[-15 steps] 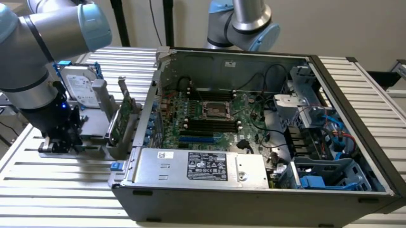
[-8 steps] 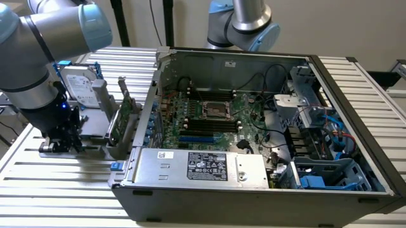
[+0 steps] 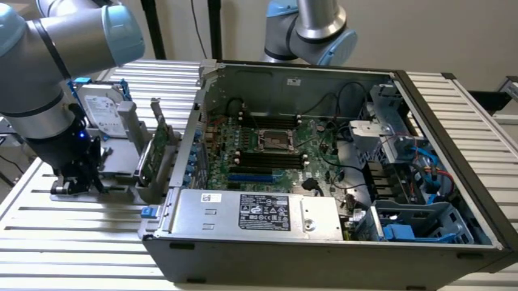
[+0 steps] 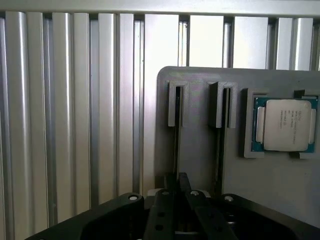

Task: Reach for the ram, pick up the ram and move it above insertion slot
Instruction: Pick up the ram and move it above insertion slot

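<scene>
The ram (image 4: 176, 137) stands on edge in a grey holder plate (image 4: 200, 150) and shows as a thin dark line running between two raised guides. My gripper (image 4: 179, 189) sits over its near end, the black fingers (image 4: 162, 205) drawn together. In the exterior view my gripper (image 3: 77, 180) is down at the grey holder (image 3: 121, 160), to the exterior view's left of the open computer case. The insertion slot (image 3: 271, 159) is one of several parallel black sockets on the green motherboard (image 3: 312, 173), well away from the gripper.
A second thin stick (image 4: 220, 145) stands parallel in the holder, and a CPU chip (image 4: 285, 125) lies beside it. A silver hard drive (image 3: 105, 109) stands behind the gripper, and an upright expansion card (image 3: 159, 142) stands between the gripper and the case wall (image 3: 190, 151). A second arm's base (image 3: 312, 30) rises behind the case.
</scene>
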